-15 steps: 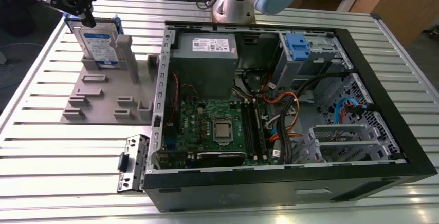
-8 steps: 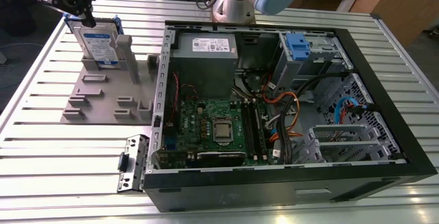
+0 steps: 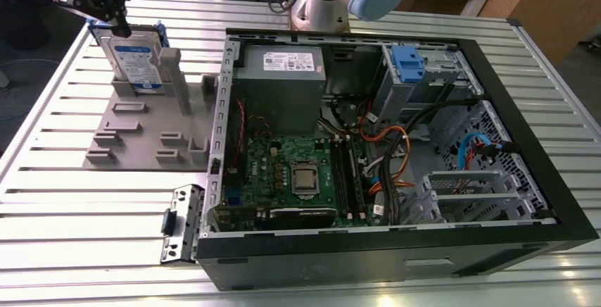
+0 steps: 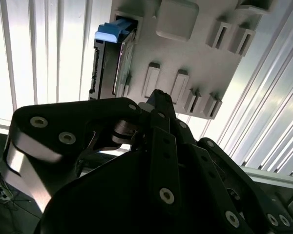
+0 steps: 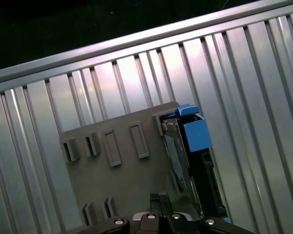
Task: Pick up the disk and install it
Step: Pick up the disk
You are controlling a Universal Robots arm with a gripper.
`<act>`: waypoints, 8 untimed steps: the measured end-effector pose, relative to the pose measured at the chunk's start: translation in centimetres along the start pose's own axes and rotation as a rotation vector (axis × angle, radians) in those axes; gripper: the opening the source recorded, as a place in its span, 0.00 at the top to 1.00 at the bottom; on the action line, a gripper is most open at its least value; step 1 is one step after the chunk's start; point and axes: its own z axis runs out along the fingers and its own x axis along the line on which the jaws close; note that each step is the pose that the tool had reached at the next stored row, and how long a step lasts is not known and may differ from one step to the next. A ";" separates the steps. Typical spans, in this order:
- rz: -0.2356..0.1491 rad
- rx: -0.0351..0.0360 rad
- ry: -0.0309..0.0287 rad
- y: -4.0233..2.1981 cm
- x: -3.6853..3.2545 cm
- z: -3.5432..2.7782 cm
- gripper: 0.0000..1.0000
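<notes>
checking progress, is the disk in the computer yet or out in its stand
Out: the disk stands on edge in the grey stand, outside the open computer case, with the tool close above it.

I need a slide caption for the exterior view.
Robot hand above the disk standing upright in a grey holder, beside an open computer case.
</notes>
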 end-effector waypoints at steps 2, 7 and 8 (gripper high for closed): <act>-0.010 -0.0002 0.0000 0.00 0.00 0.00 0.90; -0.034 -0.0009 0.0001 0.00 0.00 0.00 0.90; -0.039 -0.0011 0.0001 0.00 0.00 0.00 0.90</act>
